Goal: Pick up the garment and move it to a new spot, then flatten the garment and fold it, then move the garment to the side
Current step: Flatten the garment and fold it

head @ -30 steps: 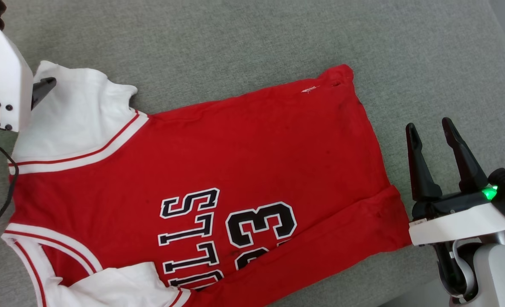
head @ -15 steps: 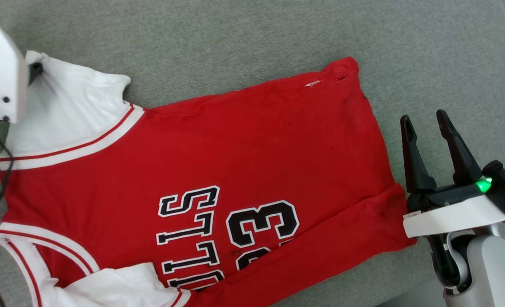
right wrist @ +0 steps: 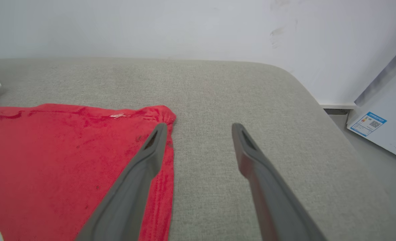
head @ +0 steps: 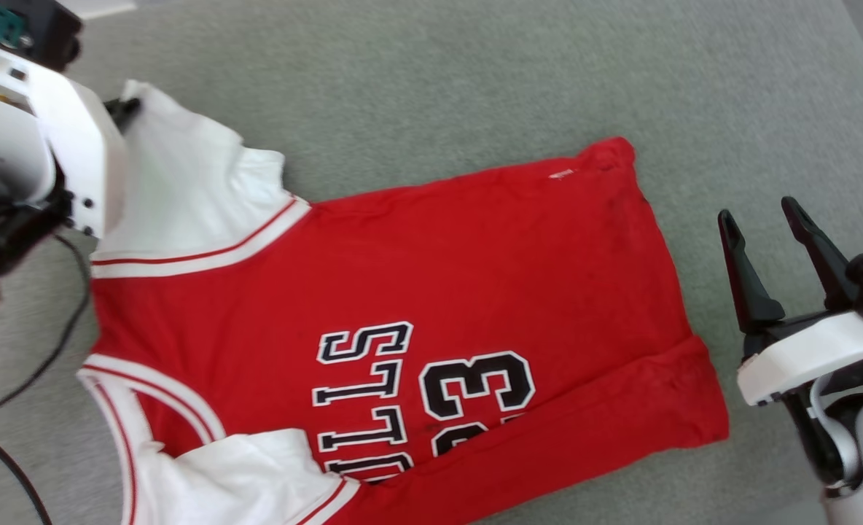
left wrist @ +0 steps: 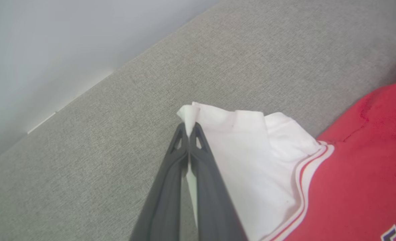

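Nearest me, the garment [head: 402, 277] lies face-up on the grey cushion [head: 475, 73], with its near sleeve [head: 242, 474] and side edge folded over. Right claw [head: 759, 209] is spread, idle just beside the hem [head: 665, 277]. Farther out, left claw [left wrist: 188, 129] pinches the far sleeve tip [left wrist: 189, 113]. I'd carry it up and inward, gently, so the torso doesn't drag.

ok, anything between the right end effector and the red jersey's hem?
Nothing: only bare grey woven upholstery separates the open right end effector from the red soft-fabric jersey, per head view.

Red garment [head: 417, 270] w/ white sleeves, black lettering; grey cushion [head: 475, 80].
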{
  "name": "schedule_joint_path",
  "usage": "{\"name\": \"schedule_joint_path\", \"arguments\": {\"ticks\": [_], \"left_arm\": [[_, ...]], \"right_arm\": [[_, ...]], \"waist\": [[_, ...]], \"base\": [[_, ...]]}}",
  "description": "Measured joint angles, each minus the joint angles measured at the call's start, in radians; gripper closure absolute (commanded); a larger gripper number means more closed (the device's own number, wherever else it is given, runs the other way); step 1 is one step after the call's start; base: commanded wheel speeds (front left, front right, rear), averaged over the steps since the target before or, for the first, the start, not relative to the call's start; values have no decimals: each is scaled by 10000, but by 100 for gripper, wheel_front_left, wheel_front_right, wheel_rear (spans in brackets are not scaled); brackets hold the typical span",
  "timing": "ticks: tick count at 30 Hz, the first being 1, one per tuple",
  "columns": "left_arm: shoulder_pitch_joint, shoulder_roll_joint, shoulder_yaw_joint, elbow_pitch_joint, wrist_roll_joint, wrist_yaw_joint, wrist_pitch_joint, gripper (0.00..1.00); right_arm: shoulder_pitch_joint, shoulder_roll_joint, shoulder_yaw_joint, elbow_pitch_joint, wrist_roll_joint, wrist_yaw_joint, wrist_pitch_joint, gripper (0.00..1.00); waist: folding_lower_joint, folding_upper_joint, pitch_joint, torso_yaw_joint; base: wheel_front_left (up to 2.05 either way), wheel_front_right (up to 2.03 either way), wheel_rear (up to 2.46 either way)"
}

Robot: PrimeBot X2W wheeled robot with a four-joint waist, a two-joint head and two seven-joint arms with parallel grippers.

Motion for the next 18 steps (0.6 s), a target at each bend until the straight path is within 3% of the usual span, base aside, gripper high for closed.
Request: {"name": "schedule_joint_path", "arguments": {"ticks": [7, 12, 18], "left_arm": [[667, 142, -173, -1747, -228, 6, -882, 100], [1242, 349, -188, -3348, -88, 343, -1164, 100], [1853, 539, -272, -4972, 107, 752, -1406, 100]], "right_arm": [[-480, -1618, 721, -261, 614, 0, 3045, 0], [-1356, -2840, 1444, -130, 1388, 2, 5285, 0], [-2639, -3952, 2259, 788, 2284, 2, 6794, 0]], "waist": [[0, 0, -577, 764], [0, 0, -696, 1371], [-1, 0, -514, 2043]], "base": [[0, 0, 0], [0, 0, 0], [0, 0, 0]]}}
